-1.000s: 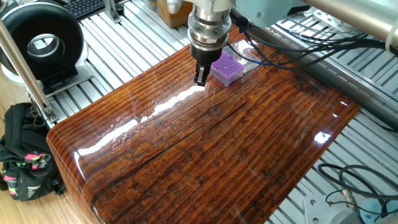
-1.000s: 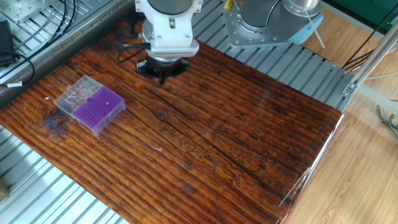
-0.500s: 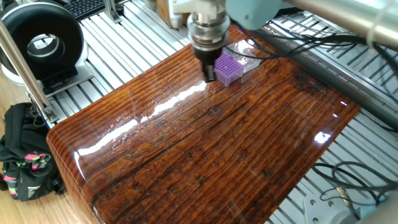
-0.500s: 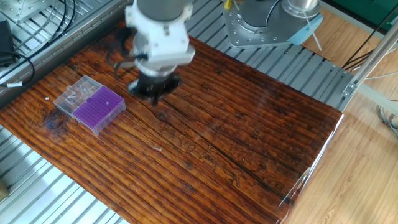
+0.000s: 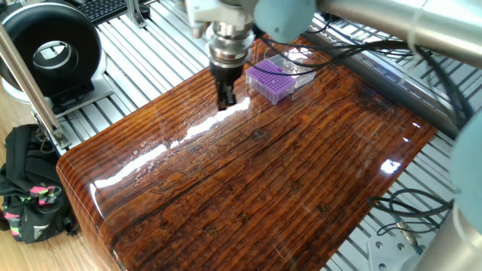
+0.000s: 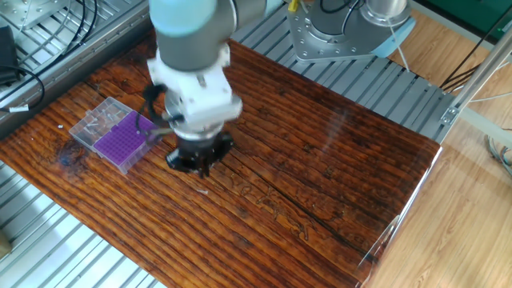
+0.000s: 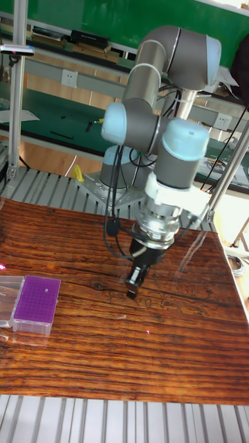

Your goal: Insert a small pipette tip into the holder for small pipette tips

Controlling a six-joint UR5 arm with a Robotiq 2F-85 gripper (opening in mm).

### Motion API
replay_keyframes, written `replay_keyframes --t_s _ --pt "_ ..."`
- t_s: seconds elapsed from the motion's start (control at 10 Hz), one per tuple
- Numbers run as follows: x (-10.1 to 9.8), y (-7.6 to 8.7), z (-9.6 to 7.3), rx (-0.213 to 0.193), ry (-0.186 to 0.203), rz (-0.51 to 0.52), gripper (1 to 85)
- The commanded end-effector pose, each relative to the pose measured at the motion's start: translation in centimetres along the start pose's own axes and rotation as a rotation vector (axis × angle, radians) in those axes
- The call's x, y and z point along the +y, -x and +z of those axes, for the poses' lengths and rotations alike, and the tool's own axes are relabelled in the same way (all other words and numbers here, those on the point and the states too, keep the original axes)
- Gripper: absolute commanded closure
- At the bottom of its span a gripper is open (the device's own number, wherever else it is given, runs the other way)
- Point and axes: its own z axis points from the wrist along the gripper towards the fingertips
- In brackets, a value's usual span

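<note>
The hand (image 7: 132, 284) has swung off the far edge toward mid-worktop, beside the small purple gridded rack (image 6: 124, 139); its grip is unreadable, so the tip pickup looks pending.

A glossy dark wooden table (image 5: 248, 188) sits on a ribbed aluminium frame (image 5: 143, 45). Behind the table stands a green wall (image 7: 83, 17); beside it, pale wood floor (image 6: 472, 232).

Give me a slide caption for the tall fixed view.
UR5 two-finger gripper poised low over glossy wooden table, right of small purple pipette-tip holder.
</note>
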Motion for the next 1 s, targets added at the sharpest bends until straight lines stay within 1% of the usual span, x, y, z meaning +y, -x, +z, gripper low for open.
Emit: replay_keyframes --t_s 0.0,0.1,0.2,0.3,0.4,0.5,0.6,0.7,0.8,0.9 --pt "3.6 2.0 1.8 -0.002 0.051 -0.101 72.3" --pt "3.8 2.1 1.8 -0.012 0.058 -0.153 73.0" --pt "2.3 1.9 1.8 -0.014 0.034 -0.182 75.0" --pt "1.0 2.2 2.2 -0.034 0.034 -0.208 75.0" --pt "0.5 3.4 3.1 -0.076 0.047 -0.218 74.3" --pt "-0.1 3.7 3.4 -0.082 0.045 -0.224 74.3" --pt "-0.8 2.9 3.3 -0.048 0.039 -0.238 74.3" --pt "-1.4 1.9 3.2 -0.024 0.04 -0.263 74.3" --pt "-1.6 1.1 3.2 -0.015 0.052 -0.302 74.3" --pt "-1.2 0.6 3.4 -0.013 0.074 -0.323 74.0"
